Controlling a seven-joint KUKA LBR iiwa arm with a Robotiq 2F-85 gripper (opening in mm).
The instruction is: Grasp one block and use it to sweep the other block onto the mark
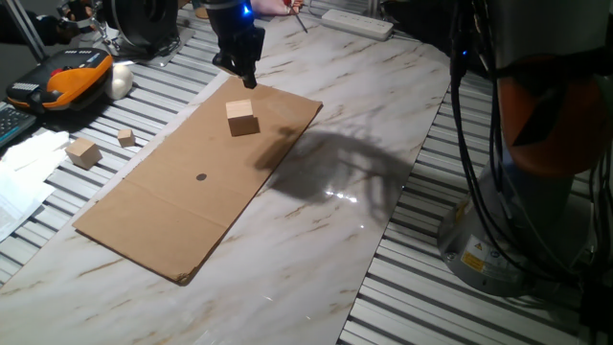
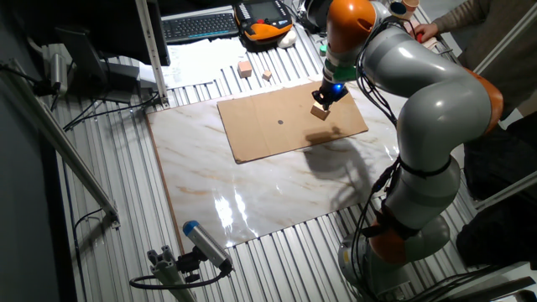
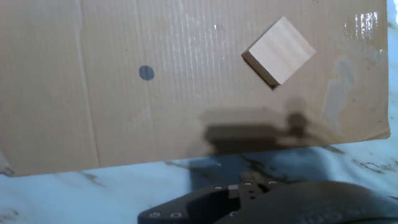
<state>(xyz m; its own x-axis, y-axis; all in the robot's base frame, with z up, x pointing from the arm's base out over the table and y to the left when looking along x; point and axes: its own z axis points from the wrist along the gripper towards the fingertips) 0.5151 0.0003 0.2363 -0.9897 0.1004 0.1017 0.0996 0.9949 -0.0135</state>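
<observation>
A light-tan wooden block lies on the brown cardboard sheet near its far edge. It also shows in the other fixed view and in the hand view, turned at an angle. The mark is a small dark dot near the sheet's middle, also in the other fixed view and the hand view. A second tan block sits off the sheet on the slatted table. My gripper hangs empty high above the sheet's right edge, to the side of the first block. Its fingertips are not shown clearly.
A much smaller tan cube lies near the second block. An orange-and-black device, a keyboard and papers are at the table's side. The cardboard lies on a marble-patterned board. A person's hand is at the far edge.
</observation>
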